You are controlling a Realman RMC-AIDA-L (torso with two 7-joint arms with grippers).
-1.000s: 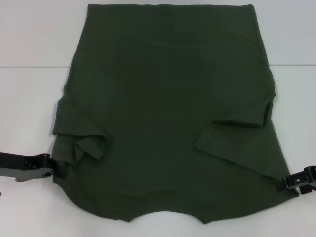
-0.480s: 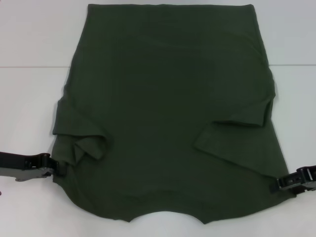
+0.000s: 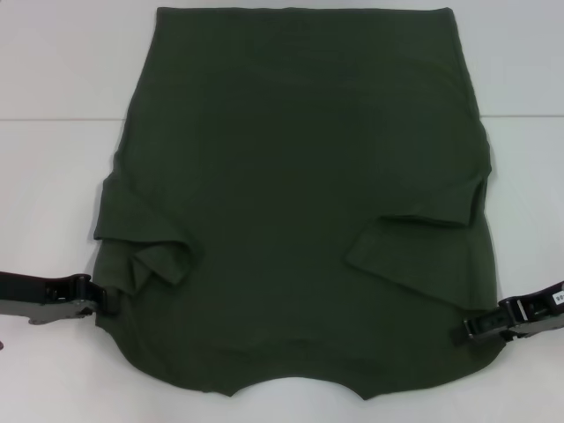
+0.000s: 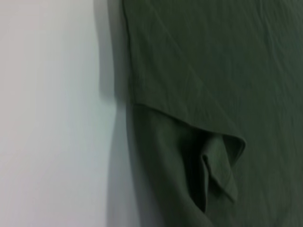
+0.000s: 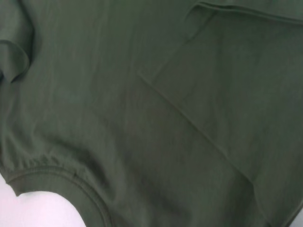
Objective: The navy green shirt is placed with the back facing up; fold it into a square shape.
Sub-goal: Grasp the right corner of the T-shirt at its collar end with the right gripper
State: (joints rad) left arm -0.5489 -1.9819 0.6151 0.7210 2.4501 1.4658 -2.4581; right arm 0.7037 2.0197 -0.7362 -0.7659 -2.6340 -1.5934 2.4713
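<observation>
Nearest you, the dark green shirt [image 3: 300, 203] lies plain side up on the white table [image 3: 53, 70], its curved collar edge at the near edge of the head view and its straight hem at the far end. At the near left corner, your left gripper [image 3: 104, 300] sits at the cloth's edge; you cannot tell whether its jaws are parted or closed. At the near right, your right gripper [image 3: 476, 331] reaches over the shirt's edge, and its jaw state is equally unclear. Farther back, both sleeves are folded inward onto the body, the left one bunched.
</observation>
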